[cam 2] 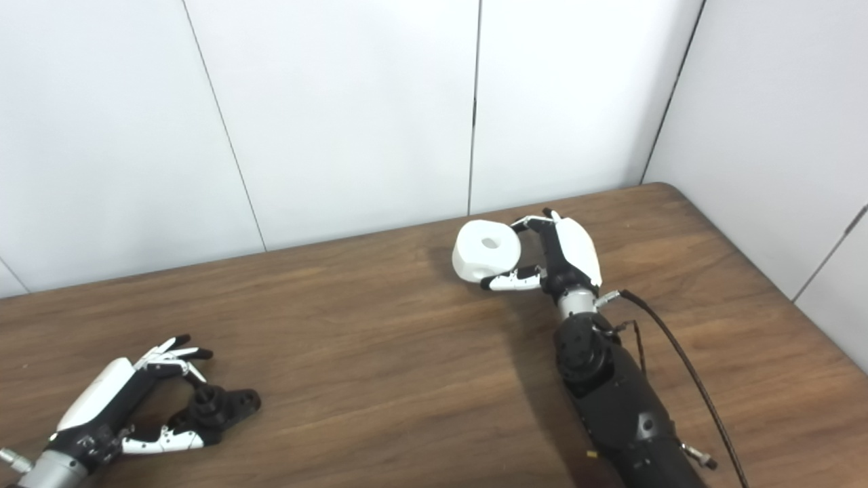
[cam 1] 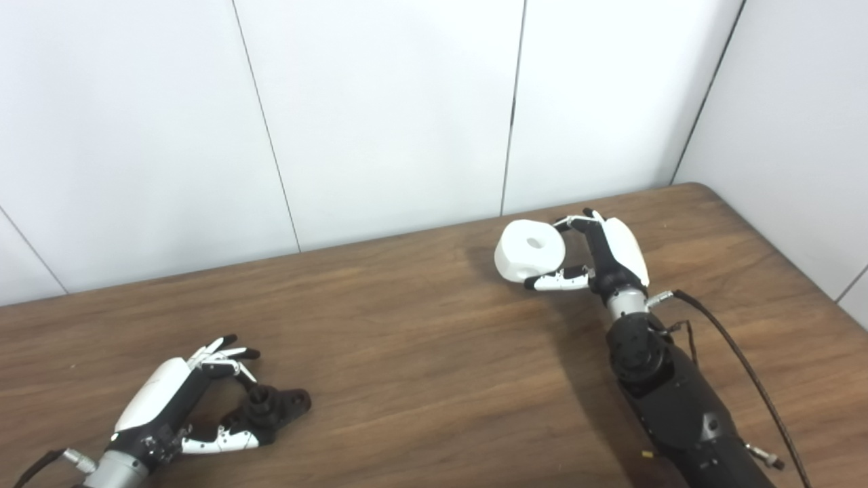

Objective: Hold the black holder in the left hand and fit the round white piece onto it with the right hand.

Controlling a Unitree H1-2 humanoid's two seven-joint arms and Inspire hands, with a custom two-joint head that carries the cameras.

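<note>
The black holder (cam 1: 274, 405) lies low at the table's front left, with a short round peg standing up from it. My left hand (cam 1: 178, 401) grips it, with the fingers over its far side and the thumb against its near side. The round white piece (cam 1: 529, 250), with a hole in its top face, is at the back right of the table. My right hand (cam 1: 603, 256) is shut on it, fingers on its far edge and thumb under its near edge. It is tilted, and I cannot tell whether it is just off the wood. The two hands are far apart.
The brown wooden table (cam 1: 420, 352) meets white wall panels at the back and right. A black cable (cam 1: 746, 373) runs along my right forearm (cam 1: 678, 407). The table's rounded back right corner (cam 1: 698, 190) is close to the right hand.
</note>
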